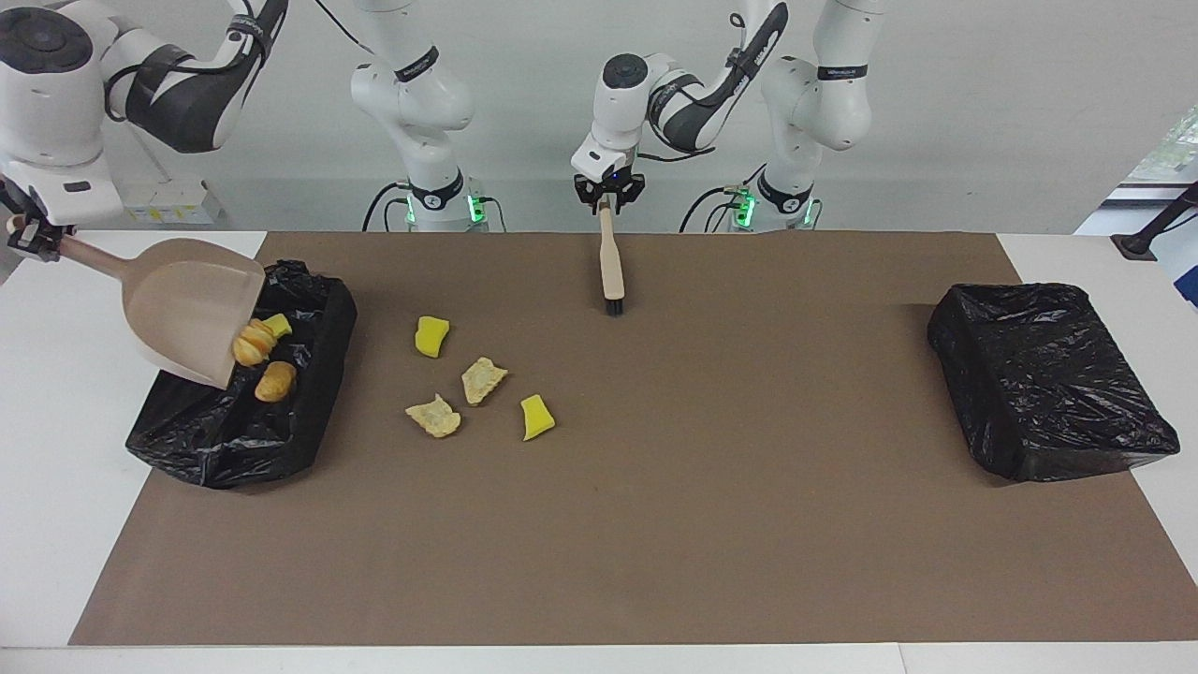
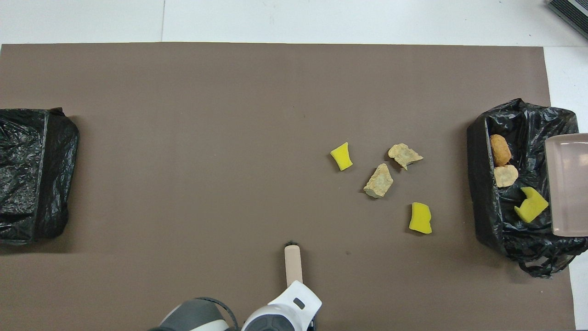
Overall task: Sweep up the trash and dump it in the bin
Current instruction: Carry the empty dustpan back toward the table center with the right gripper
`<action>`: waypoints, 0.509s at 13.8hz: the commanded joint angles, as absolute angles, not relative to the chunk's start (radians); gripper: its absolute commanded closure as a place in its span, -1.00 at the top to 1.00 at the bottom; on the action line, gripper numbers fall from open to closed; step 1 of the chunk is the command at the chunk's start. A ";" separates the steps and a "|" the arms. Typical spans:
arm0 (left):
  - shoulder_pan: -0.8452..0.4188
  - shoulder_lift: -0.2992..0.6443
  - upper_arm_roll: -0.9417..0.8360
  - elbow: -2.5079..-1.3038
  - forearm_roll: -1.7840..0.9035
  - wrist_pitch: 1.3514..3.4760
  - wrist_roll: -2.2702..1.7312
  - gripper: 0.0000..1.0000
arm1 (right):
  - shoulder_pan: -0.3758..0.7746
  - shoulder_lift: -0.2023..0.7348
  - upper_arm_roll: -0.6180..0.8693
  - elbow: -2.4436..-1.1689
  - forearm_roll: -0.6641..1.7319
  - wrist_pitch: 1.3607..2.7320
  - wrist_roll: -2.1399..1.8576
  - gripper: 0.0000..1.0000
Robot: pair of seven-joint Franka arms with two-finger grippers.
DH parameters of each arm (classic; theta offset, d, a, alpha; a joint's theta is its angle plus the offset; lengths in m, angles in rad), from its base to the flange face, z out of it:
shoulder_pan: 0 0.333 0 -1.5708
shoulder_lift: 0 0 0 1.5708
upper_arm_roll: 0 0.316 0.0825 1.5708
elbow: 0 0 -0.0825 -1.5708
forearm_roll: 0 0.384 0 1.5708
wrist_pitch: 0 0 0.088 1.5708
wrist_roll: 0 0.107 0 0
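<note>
My right gripper (image 1: 37, 245) is shut on the handle of the beige dustpan (image 1: 182, 304), which hangs steeply tilted over the black bin (image 1: 234, 440) at the right arm's end. Three pieces of trash lie in that bin: a brown roll (image 2: 500, 149), a tan piece (image 2: 506, 175) and a yellow sponge (image 2: 531, 204). Several more scraps lie on the brown mat beside the bin, among them a yellow sponge (image 1: 431, 336) and a tan piece (image 1: 484, 379). My left gripper (image 1: 606, 201) is at the top of the brush (image 1: 612, 267), which slants down with its bristles on the mat.
A second black bin (image 1: 1048, 384) sits at the left arm's end of the table. The brown mat (image 1: 711, 524) covers most of the table, with white tabletop showing around it.
</note>
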State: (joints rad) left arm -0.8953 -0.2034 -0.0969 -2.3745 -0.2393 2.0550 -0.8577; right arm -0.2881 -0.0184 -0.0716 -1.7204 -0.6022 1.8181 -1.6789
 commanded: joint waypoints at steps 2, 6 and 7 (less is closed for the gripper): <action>-0.697 -0.279 -0.103 -2.335 -0.108 1.945 -0.731 1.00 | -0.275 -0.034 -0.029 -1.709 -0.474 1.752 -1.534 -1.00; -0.403 -0.275 -0.103 -2.300 -0.066 1.950 -0.449 1.00 | -0.175 -0.052 0.003 -1.726 -0.347 1.631 -1.181 -1.00; -0.331 -0.258 -0.104 -2.261 -0.061 1.948 -0.351 1.00 | -0.137 -0.060 0.003 -1.736 -0.315 1.611 -1.076 -1.00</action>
State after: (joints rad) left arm -0.4495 -0.2770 -0.0865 -2.3150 -0.0838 1.9691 -0.4851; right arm -0.1915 -0.0291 0.0029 -1.7153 -0.3695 1.6534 -1.2390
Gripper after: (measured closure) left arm 0.000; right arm 0.674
